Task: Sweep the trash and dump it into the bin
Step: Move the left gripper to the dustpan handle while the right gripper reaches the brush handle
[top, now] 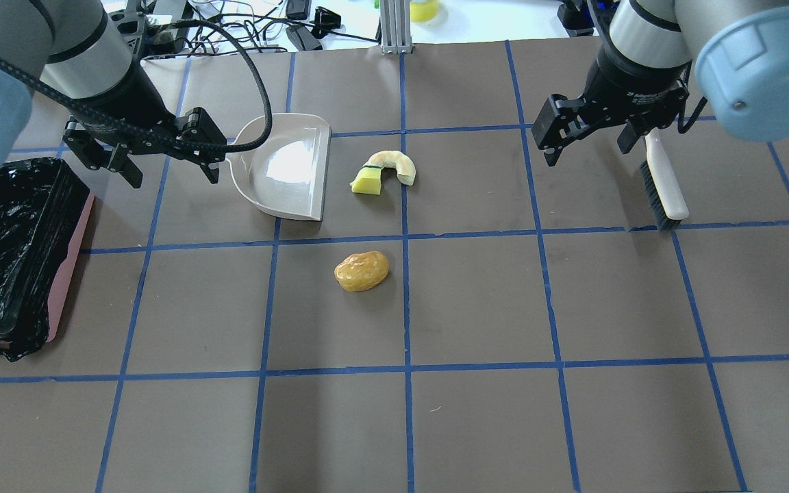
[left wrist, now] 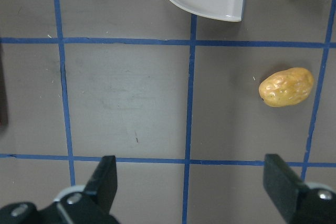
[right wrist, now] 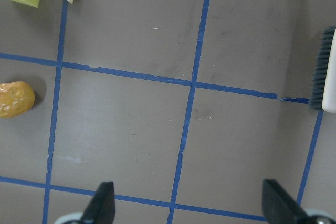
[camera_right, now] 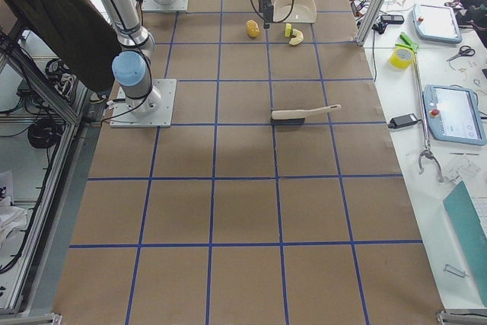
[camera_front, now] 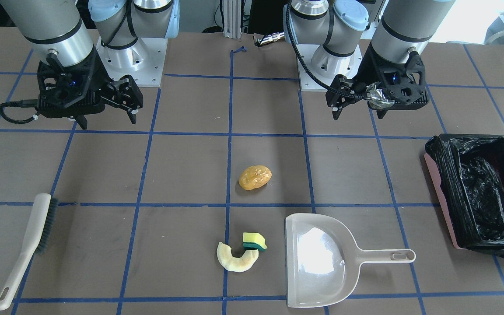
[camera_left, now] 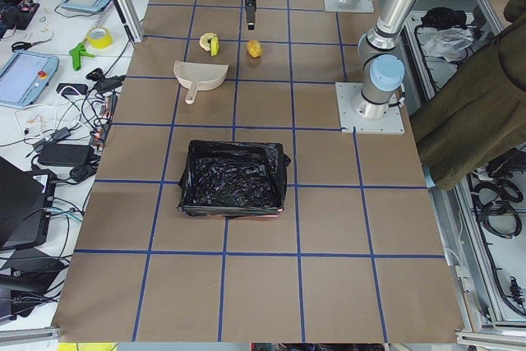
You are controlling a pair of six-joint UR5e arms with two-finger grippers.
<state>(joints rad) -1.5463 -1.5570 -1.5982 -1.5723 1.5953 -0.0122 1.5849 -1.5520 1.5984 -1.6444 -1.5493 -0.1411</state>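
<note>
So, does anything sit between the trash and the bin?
Only the dustpan, its open edge facing the pale crescent and sponge chunk, its handle pointing toward the bin. From the orange-yellow lump to the bin, only bare table shows.

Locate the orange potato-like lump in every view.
Front-facing: lump at centre.
Overhead: lump at centre.
Exterior left: lump top centre.
Exterior right: lump top centre.
Left wrist: lump right side.
Right wrist: lump left edge.
Shared landmark: the sponge chunk, in all six views.
</note>
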